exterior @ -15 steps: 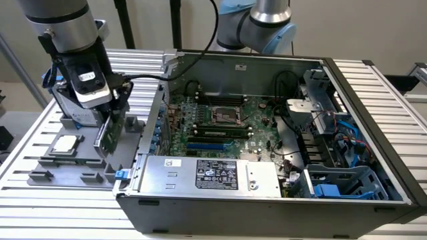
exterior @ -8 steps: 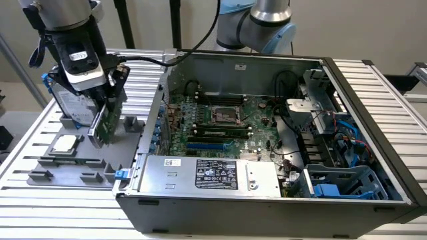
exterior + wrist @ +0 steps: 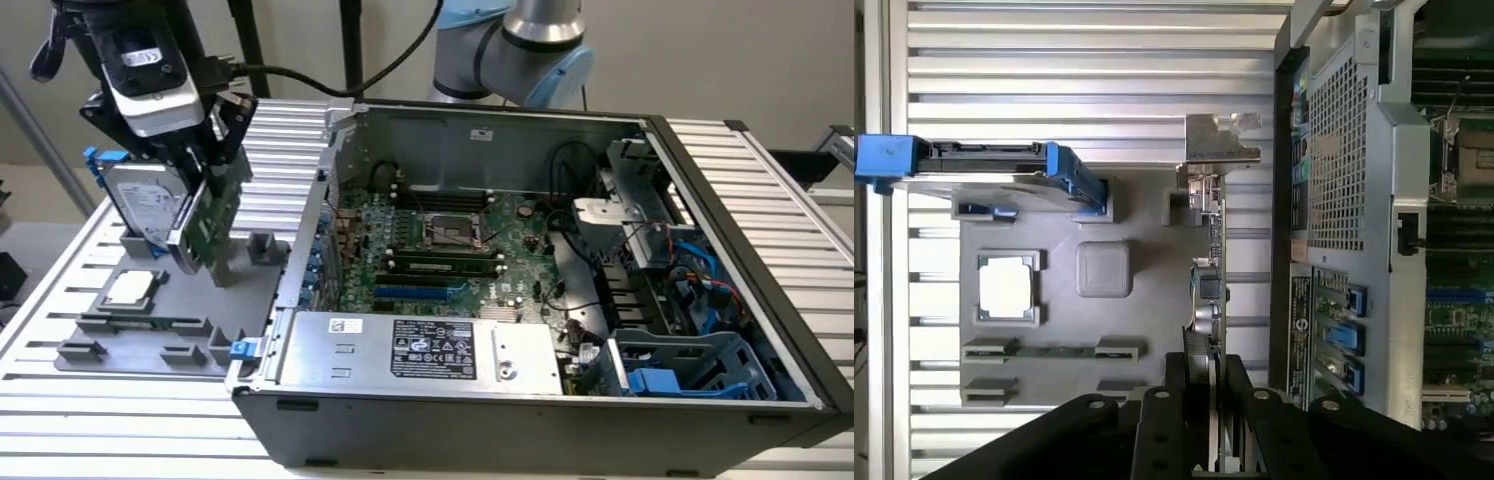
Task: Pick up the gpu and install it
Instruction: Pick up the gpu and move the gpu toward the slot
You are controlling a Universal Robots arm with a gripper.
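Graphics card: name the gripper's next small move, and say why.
Probably a short, straight lift. The gripper looks closed on the graphics card, which stands upright at the gray tray, beside the hard drive and outside the computer case. Rising straight should free it without knocking the drive.

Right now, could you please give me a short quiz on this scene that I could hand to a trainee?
1. True or false: the gpu stands outside the open computer case.
2. What stands on edge next to the gpu on the grey fixture? A) a hard drive in a blue frame B) a fan C) a keyboard
3. What is the gripper shut on?
Key: 1 true; 2 A; 3 the gpu.
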